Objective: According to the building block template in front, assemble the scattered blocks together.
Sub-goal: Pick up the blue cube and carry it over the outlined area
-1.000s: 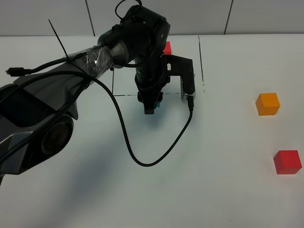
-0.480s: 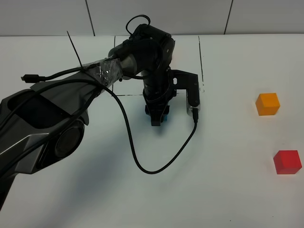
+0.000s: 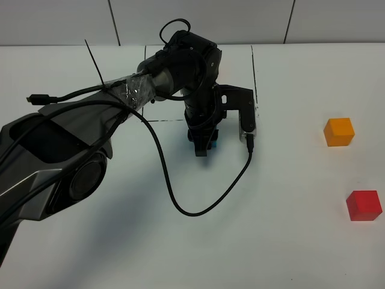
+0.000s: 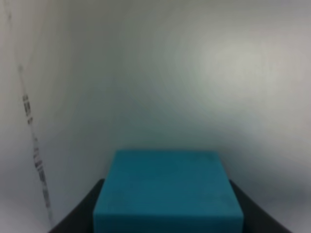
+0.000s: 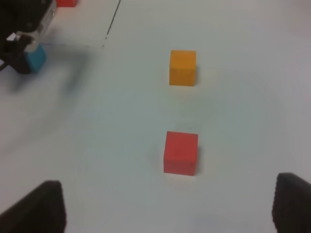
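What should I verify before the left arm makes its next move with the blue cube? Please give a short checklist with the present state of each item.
1. Grip of the left end effector on the blue cube: ok, it sits between the dark fingers.
2. Gap between the blue cube and the table: cannot tell.
3. The orange cube and the red cube lie apart, nothing touching them: ok.
4. The right end effector is open and empty: ok.
5. Sight of the template: not ok; the arm hides it from above, and only a red corner shows in the right wrist view.
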Action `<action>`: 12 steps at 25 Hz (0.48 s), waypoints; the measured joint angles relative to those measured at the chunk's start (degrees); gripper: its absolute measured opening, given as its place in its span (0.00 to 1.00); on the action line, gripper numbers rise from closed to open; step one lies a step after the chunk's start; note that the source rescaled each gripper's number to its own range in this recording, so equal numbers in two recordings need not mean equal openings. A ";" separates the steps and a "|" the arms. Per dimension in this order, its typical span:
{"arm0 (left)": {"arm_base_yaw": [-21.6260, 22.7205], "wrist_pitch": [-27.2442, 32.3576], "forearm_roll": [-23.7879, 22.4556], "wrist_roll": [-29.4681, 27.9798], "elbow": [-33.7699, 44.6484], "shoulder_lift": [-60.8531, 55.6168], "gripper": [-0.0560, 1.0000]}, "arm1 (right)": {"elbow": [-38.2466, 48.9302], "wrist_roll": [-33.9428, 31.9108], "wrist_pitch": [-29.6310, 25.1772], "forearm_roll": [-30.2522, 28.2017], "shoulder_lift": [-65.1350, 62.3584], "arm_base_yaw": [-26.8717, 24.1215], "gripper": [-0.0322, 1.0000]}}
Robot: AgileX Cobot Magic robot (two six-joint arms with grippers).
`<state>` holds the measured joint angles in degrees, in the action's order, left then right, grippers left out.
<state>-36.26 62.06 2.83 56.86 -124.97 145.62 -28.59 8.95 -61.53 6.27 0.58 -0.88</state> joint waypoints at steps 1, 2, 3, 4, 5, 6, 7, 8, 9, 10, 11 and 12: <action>0.00 0.00 0.00 0.00 0.00 0.00 0.07 | 0.00 0.00 0.00 0.00 0.00 0.00 0.74; 0.00 0.00 0.00 0.00 0.00 0.00 0.07 | 0.00 0.00 0.00 0.00 0.00 0.00 0.74; 0.00 0.00 0.00 0.00 0.00 0.00 0.07 | 0.00 0.00 0.00 0.00 0.00 0.00 0.74; 0.00 0.00 0.00 0.00 0.00 0.00 0.07 | 0.00 0.00 0.00 0.00 0.00 0.00 0.74; 0.00 0.00 0.05 0.00 0.00 0.00 0.07 | 0.00 0.00 0.00 0.00 0.00 0.00 0.74; 0.00 0.00 0.05 -0.08 0.00 0.00 0.07 | 0.00 0.00 0.00 0.00 0.00 0.00 0.74; 0.00 0.05 0.05 0.04 0.00 0.00 0.07 | 0.00 0.00 0.00 0.00 0.00 0.00 0.74; 0.00 0.18 0.05 0.17 0.00 0.00 0.07 | 0.00 0.00 0.00 0.00 0.00 0.00 0.74; 0.00 0.36 0.05 0.51 0.00 0.00 0.07 | 0.00 0.00 0.00 0.00 0.00 0.00 0.74; 0.00 0.67 0.05 0.75 0.00 0.00 0.08 | 0.00 0.00 0.00 0.00 0.00 0.00 0.74; 0.00 1.06 0.05 1.13 0.00 0.00 0.11 | 0.00 0.00 0.00 0.00 0.00 0.00 0.74; 0.00 1.33 0.05 1.35 0.00 0.00 0.16 | 0.00 0.00 0.00 0.00 0.00 0.00 0.74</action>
<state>-36.26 63.39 2.88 58.21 -124.97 145.62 -28.59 8.95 -61.53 6.27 0.58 -0.88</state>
